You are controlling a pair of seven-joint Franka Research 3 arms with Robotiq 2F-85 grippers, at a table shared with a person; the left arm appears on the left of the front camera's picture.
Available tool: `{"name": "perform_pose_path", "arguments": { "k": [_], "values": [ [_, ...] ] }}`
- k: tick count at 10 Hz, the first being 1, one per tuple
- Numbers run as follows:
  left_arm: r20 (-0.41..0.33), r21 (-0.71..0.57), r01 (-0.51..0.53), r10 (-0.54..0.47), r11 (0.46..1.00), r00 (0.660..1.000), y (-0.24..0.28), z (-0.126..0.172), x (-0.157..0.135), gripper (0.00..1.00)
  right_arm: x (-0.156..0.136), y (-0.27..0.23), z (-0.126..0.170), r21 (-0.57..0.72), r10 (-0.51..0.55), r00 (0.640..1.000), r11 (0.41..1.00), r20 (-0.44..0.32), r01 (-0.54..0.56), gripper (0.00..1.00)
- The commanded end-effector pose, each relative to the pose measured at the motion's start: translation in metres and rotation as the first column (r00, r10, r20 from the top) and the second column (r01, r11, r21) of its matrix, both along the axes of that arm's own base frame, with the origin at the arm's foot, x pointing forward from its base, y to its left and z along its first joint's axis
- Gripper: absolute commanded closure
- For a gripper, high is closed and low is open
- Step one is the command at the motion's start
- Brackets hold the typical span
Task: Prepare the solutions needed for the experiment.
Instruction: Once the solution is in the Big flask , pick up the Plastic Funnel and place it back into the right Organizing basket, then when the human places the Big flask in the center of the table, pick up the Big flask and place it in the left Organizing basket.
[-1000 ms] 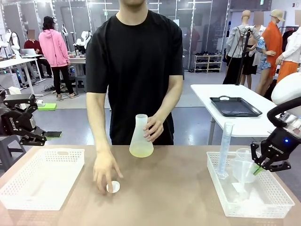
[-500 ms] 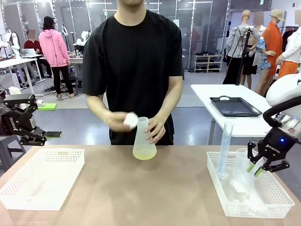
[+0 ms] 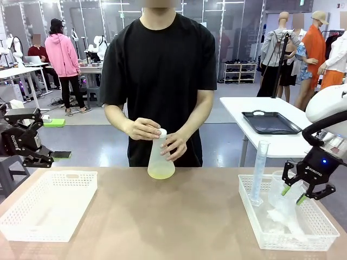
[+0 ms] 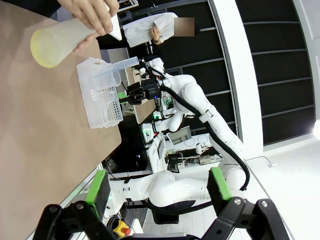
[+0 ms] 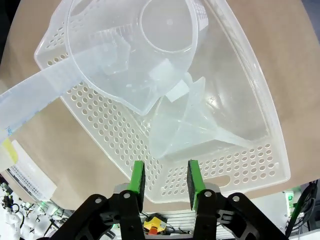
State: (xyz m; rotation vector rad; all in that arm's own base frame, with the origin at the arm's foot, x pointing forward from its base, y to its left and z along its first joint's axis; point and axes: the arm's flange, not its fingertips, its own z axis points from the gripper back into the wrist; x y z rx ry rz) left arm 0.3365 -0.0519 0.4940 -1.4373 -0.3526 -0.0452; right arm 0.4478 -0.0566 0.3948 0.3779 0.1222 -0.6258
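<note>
Across the table a person holds the conical flask (image 3: 161,158) of pale yellow solution upright in one hand, over the table's far middle. Their other hand presses a small white stopper (image 3: 162,132) onto its neck. The flask (image 4: 52,44) also appears in the left wrist view. My left gripper (image 3: 47,157) hangs open off the table's left edge, its pads (image 4: 97,192) wide apart with nothing between them. My right gripper (image 3: 293,194) hovers over the right basket (image 3: 320,236), fingers (image 5: 137,181) apart and holding nothing. Below it a clear funnel (image 5: 192,125) lies on its side in the basket (image 5: 272,150).
The right basket also holds a tall graduated cylinder (image 3: 259,171) and a clear beaker (image 5: 135,55). A white basket (image 3: 49,212) with nothing in it sits on the table's left. Bare tabletop lies between the two baskets.
The person lifted the stopper from the table and brought it to the flask's mouth. My right gripper opened and let the funnel go into the basket.
</note>
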Motion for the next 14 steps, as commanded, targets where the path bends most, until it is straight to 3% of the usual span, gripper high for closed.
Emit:
{"name": "perform_pose_path", "arguments": {
  "k": [1,13,14],
  "values": [
    [0.004,-0.027,0.0,0.0,1.0,1.0,-0.002,0.002,0.001,0.0,0.0,0.0,0.0,0.0,-0.001,1.0,1.0,0.001,0.001,0.55],
    [0.004,-0.027,0.0,0.0,1.0,1.0,-0.002,0.002,0.001,0.0,0.0,0.0,0.0,0.0,0.0,1.0,1.0,0.0,0.0,0.55],
    [0.004,-0.027,0.0,0.0,1.0,1.0,-0.002,0.002,0.001,0.0,-0.006,0.016,0.014,0.031,0.038,0.995,0.999,0.094,-0.041,0.55]
  ]
}}
